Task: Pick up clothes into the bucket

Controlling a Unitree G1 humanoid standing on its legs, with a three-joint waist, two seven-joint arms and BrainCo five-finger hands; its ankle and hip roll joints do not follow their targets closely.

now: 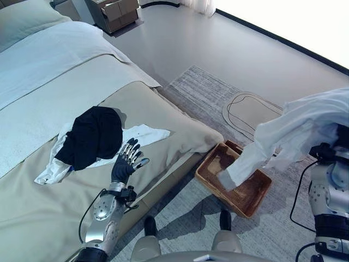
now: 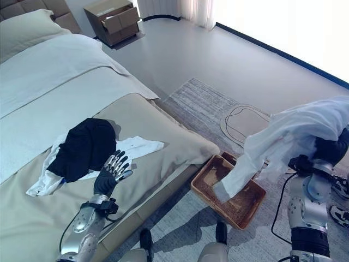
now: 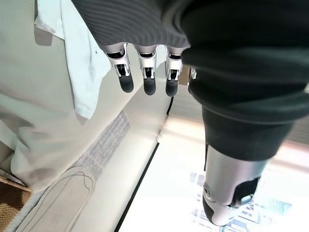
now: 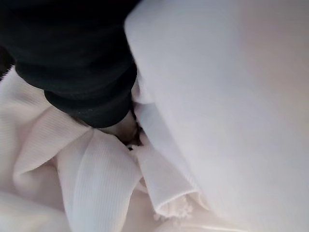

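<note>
My right hand [image 2: 329, 148] is raised at the far right with a large white garment [image 1: 305, 120] draped over it. The garment's lower end hangs down into the brown woven basket [image 1: 256, 204] on the rug beside the bed. In the right wrist view white cloth [image 4: 96, 174] wraps closely round the hand's dark cover. A black garment [image 1: 95, 134] lies on the bed on top of a second white garment [image 1: 146, 134]. My left hand [image 1: 126, 161] hovers open just in front of that pile, its straight fingers [image 3: 147, 72] holding nothing.
The bed [image 1: 49, 213] with a beige cover takes up the left side, its corner close to the basket. A grey rug [image 1: 202, 93] lies on the floor with an oval mat [image 1: 248, 109] on it. A wooden bedside cabinet [image 2: 112, 19] stands at the back.
</note>
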